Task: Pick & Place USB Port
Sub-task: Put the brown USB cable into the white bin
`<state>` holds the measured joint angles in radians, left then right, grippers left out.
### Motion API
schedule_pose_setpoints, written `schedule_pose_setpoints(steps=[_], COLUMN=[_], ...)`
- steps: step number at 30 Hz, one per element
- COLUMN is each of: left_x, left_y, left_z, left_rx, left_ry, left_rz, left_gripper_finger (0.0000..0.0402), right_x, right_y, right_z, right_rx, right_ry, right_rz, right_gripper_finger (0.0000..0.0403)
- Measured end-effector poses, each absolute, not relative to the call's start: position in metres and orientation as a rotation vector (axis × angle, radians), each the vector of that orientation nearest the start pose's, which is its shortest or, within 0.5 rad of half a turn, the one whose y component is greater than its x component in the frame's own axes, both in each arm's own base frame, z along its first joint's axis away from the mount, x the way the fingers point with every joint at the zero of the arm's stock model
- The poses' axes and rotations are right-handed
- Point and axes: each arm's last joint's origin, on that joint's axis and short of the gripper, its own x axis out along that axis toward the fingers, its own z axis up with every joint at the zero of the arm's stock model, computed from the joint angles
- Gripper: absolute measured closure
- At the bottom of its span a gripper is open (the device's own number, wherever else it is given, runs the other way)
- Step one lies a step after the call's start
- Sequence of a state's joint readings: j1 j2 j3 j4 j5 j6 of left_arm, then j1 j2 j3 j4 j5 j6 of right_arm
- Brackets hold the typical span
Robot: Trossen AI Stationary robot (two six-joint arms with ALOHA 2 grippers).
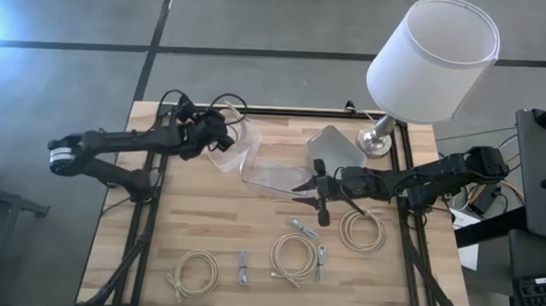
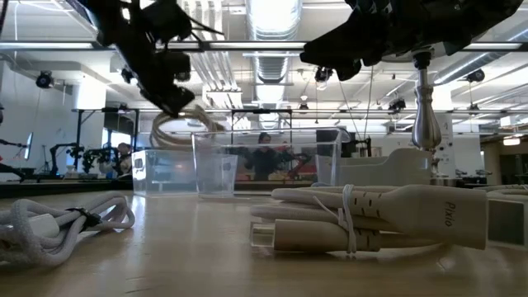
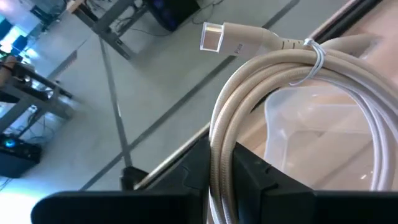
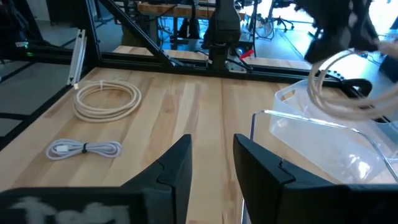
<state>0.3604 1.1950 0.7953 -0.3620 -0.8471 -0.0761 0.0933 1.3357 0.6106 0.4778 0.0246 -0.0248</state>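
My left gripper (image 1: 217, 132) is shut on a coiled beige USB cable (image 3: 292, 81) and holds it in the air above an open clear plastic box (image 1: 234, 149) near the table's far edge. The cable's plug (image 3: 211, 37) sticks out past the coil, and a thin tie (image 3: 317, 57) binds the loops. In the low view the coil (image 2: 177, 124) hangs just over the box (image 2: 165, 173). My right gripper (image 1: 310, 188) is mostly shut and empty mid-table, beside a second clear box (image 1: 281, 176). My left gripper pinches several loops of the coil (image 3: 221, 158) together between its two fingers (image 3: 252, 171), which lie across the strands. The coil is lifted clear of the table and box. It reaches out beyond the fingers, with the plug end farthest away.
More tied cable coils lie on the near half of the table (image 1: 362, 229) (image 1: 293, 257) (image 1: 194, 271), with small bundled cables (image 1: 243, 267) (image 1: 302, 226) between them. A lamp with a white shade (image 1: 432, 58) stands at the far right corner. One plug bundle (image 2: 371, 219) lies close to the low camera.
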Motion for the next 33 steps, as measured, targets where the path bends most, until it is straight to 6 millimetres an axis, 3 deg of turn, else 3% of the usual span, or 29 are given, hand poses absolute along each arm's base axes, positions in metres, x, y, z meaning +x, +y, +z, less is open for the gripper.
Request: schedule_pose_setpoints(steps=[18, 27, 33], left_x=[0.235, 0.239, 0.238], left_y=[0.117, 0.120, 0.119], left_z=[0.189, 0.171, 0.175], left_rx=[0.108, 0.123, 0.151], left_ry=[0.955, 1.035, 1.043], left_rz=[1.073, 1.058, 1.041], left_gripper_finger=[0.0349, 0.0287, 0.0242], right_x=[0.274, 0.274, 0.274], right_y=[0.025, 0.025, 0.025], right_z=[0.220, 0.220, 0.220], right_rx=[-0.043, -0.044, -0.042], right_ry=[0.238, 0.239, 0.239], right_rz=[0.071, 0.069, 0.068], right_gripper_finger=[0.0291, 0.0293, 0.0283])
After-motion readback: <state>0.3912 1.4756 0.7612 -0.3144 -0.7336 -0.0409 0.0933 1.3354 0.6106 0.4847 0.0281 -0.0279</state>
